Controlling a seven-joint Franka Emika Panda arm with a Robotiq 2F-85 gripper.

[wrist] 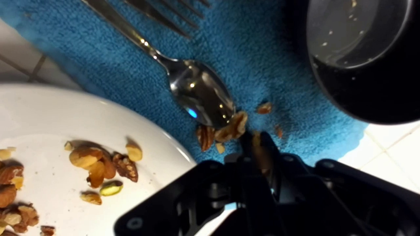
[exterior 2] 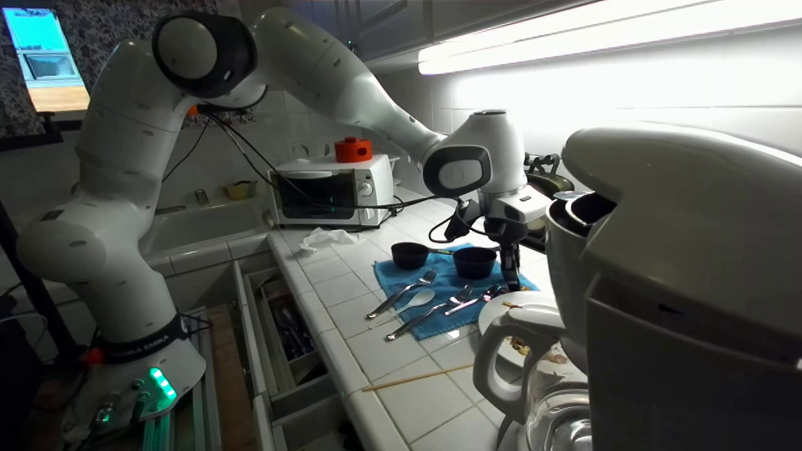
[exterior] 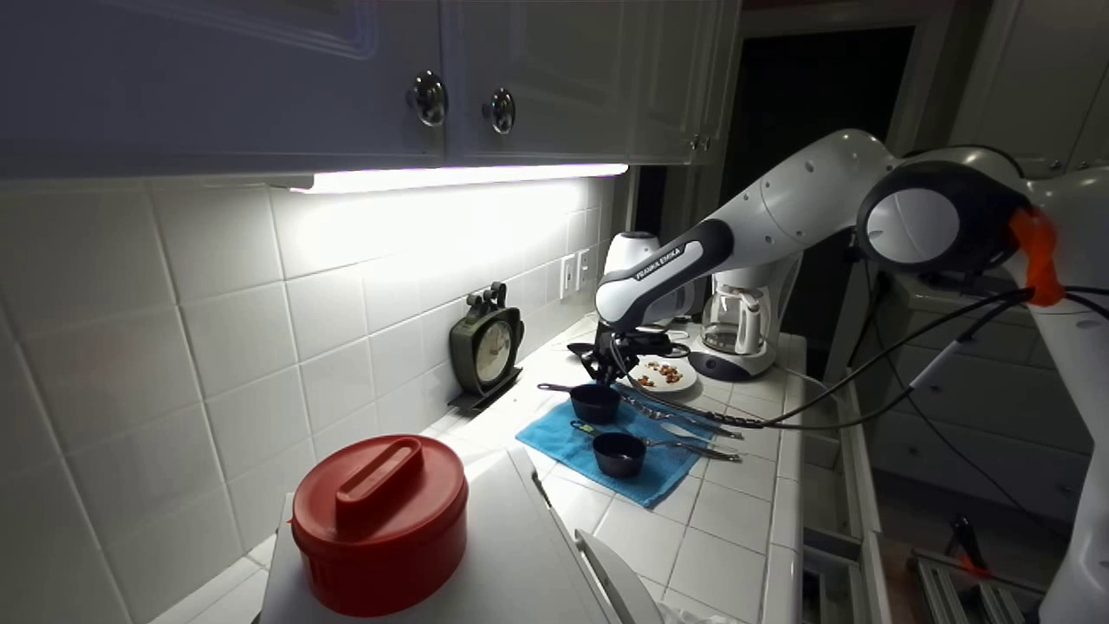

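In the wrist view my gripper (wrist: 256, 138) points down at the blue towel (wrist: 279, 75), its black fingers nearly together. Pinched between them is a blurred brown and yellowish nut piece (wrist: 262, 156). Just beside the fingertips lie a walnut piece (wrist: 235, 127) and a pecan (wrist: 205, 137), against the bowl of a metal spoon (wrist: 203, 93). Smaller crumbs (wrist: 264, 108) dot the cloth nearby. A white plate (wrist: 49, 109) bearing several nuts is at lower left. At upper right stands a black cup (wrist: 367, 93). An exterior view shows the gripper (exterior 2: 512, 285) low at the towel's edge, close to the plate.
Two black handled cups (exterior: 595, 403) and several utensils lie on the towel. A coffee maker (exterior 2: 702, 282) stands beyond the plate. A clock-like scale (exterior: 494, 351) leans near the wall. A toaster oven (exterior 2: 319, 197) carries a red container (exterior 2: 353, 150). A drawer (exterior 2: 250, 332) is pulled out below the counter.
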